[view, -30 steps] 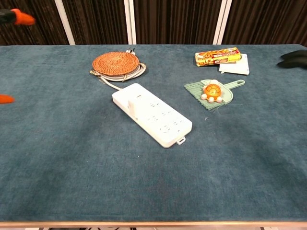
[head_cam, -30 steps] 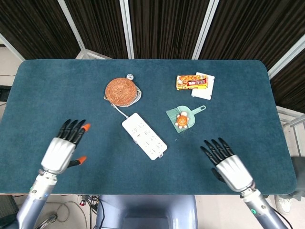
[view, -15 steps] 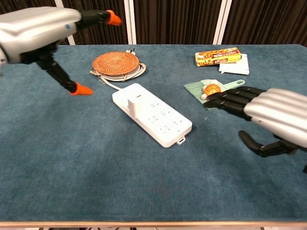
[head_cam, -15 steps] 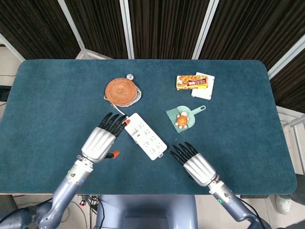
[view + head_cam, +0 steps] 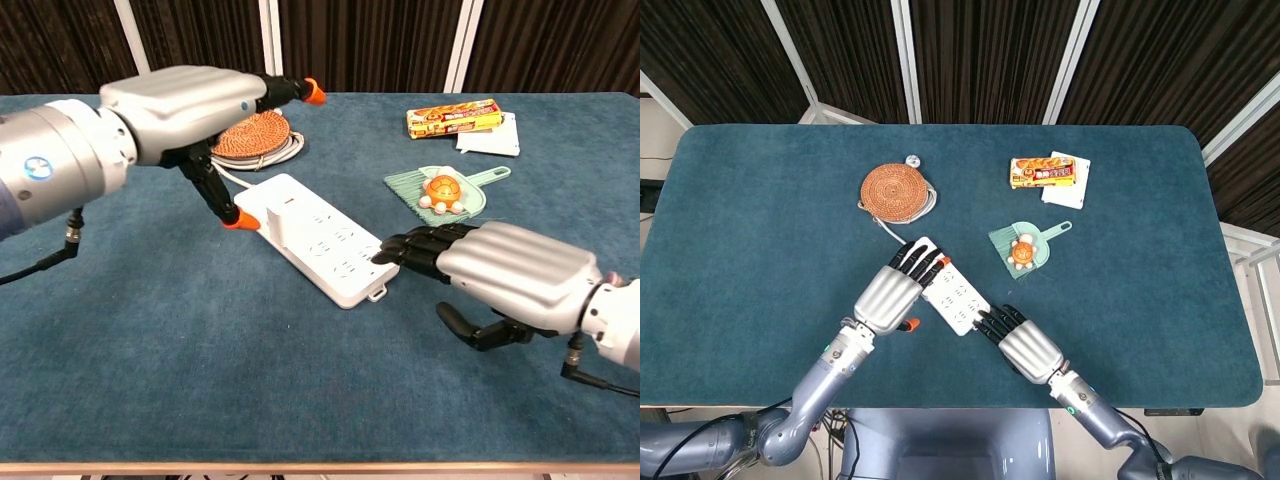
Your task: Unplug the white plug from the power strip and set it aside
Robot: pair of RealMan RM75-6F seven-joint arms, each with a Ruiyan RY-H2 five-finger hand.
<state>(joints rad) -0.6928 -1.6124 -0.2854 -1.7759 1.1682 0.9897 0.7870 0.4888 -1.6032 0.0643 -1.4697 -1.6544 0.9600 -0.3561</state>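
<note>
Though flanked on the tabletop (image 5: 740, 200), toward its front edge, by the left hand (image 5: 185, 100) spread wide over the power strip (image 5: 320, 240) and the right hand (image 5: 510, 275) flat-fingered at its near end, both empty, not yet pulled: white plug (image 5: 277, 222) upright in the far end, plain in chest view, hidden under the left hand in head view.

A matt, felt-like dark teal cloth tabletop (image 5: 150, 380) is lying under a smooth, glossy white plastic power strip (image 5: 335, 255). Both hands' backs are showing satiny silver shells, left hand (image 5: 185, 100) and right hand (image 5: 515, 275), with matt black fingers. A coarse woven orange wicker coaster (image 5: 893, 190) is looking rough.
</note>
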